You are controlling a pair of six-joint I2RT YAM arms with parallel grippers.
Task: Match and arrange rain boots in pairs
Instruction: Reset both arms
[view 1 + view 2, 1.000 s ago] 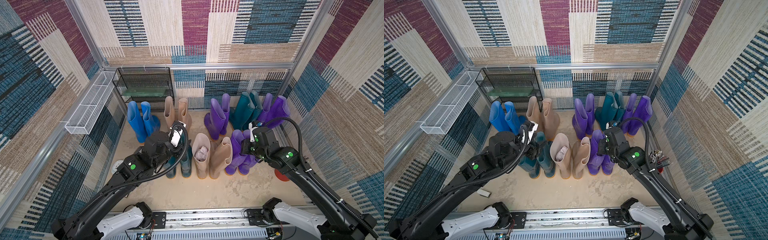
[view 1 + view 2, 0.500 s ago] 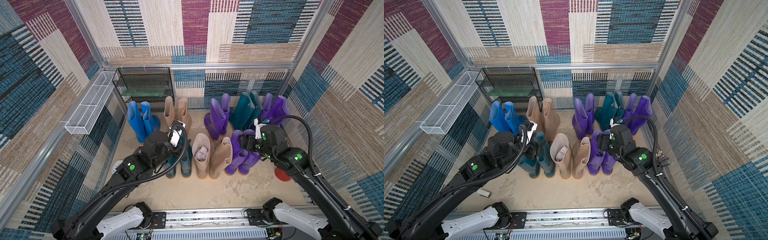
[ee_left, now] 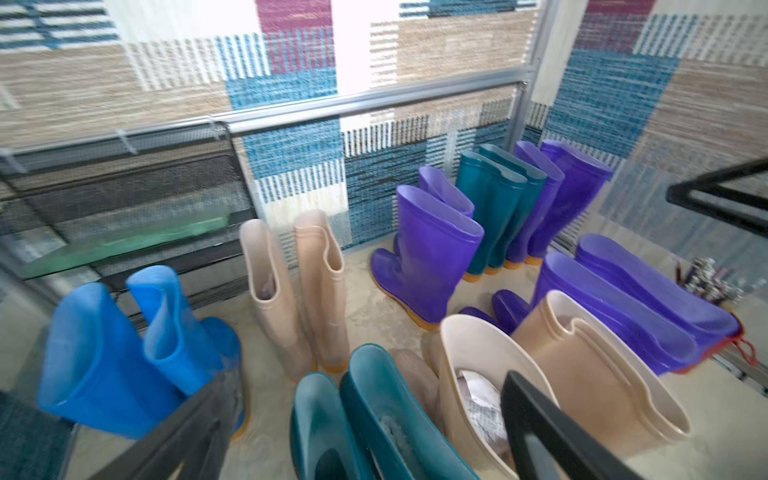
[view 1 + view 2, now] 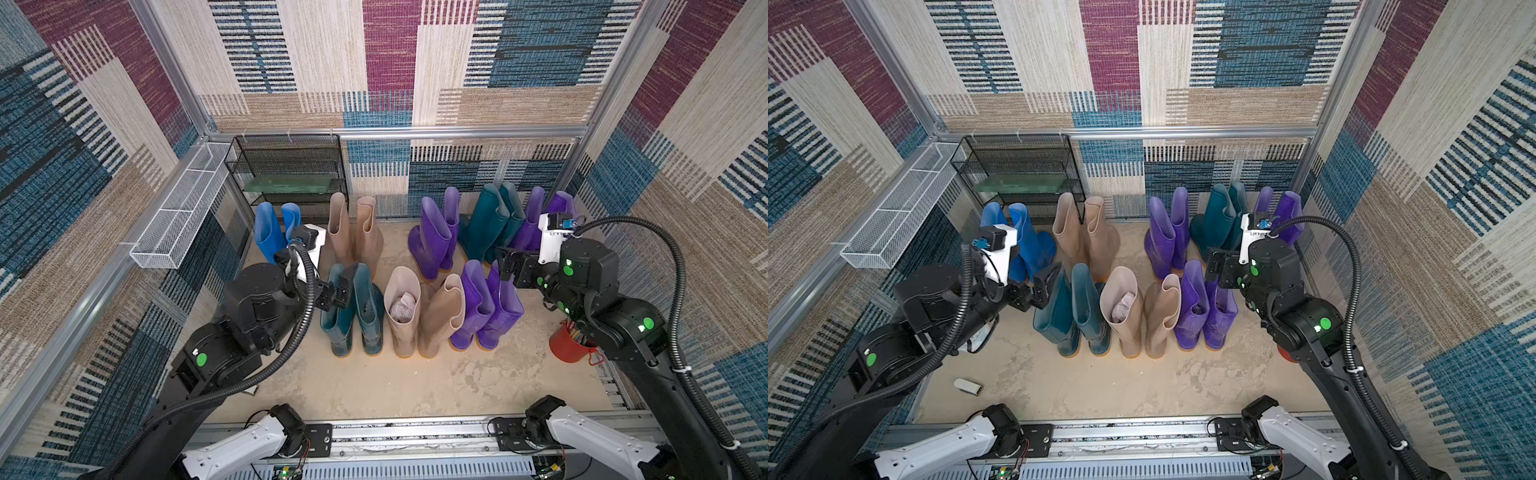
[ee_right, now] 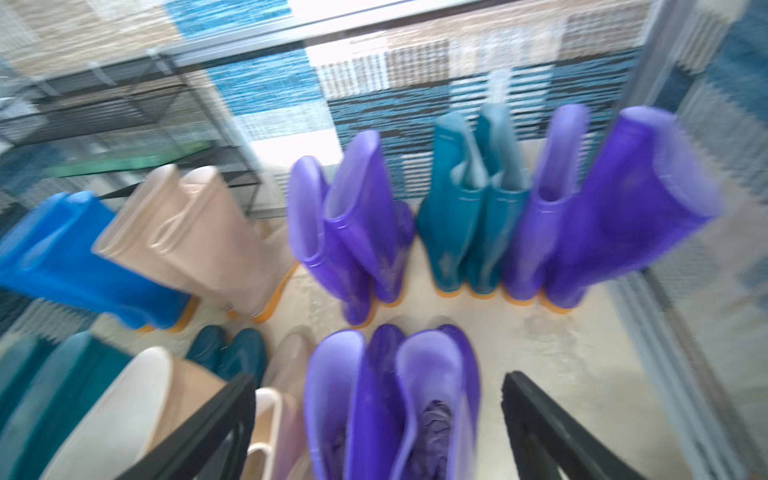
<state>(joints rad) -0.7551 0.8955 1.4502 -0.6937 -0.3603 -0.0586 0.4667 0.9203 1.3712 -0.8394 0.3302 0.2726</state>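
**Clerk:** Entry one, left jaws?
**Keeper:** Fingers set wide apart, nothing held. They hang over the tops of the front teal pair without gripping them.

**Clerk:** Right jaws?
**Keeper:** Same: fingers spread wide, empty, above the open tops of the front purple pair (that wrist view is blurred, so I cannot tell about finer contact).

**Clerk:** Rain boots, by position?
**Keeper:** All upright on the floor, in two rows.
- Near row: front teal pair, front beige pair with crumpled paper in one shaft, then front purple pair.
- Far row against the back wall: blue pair, back beige pair, back purple pair, back teal pair, corner purple pair.
- Every boot stands beside one of its own colour.

**Clerk:** Surface and room?
**Keeper:**
- Pale, mottled floor, bare in front of the near row.
- Black wire-mesh rack in the far corner behind the blue pair.
- White mesh basket fixed along the side wall.
- Red bucket under the right arm.
- Small white object on the floor near the left arm.
- Walls clad in woven patchwork of blue, maroon and tan
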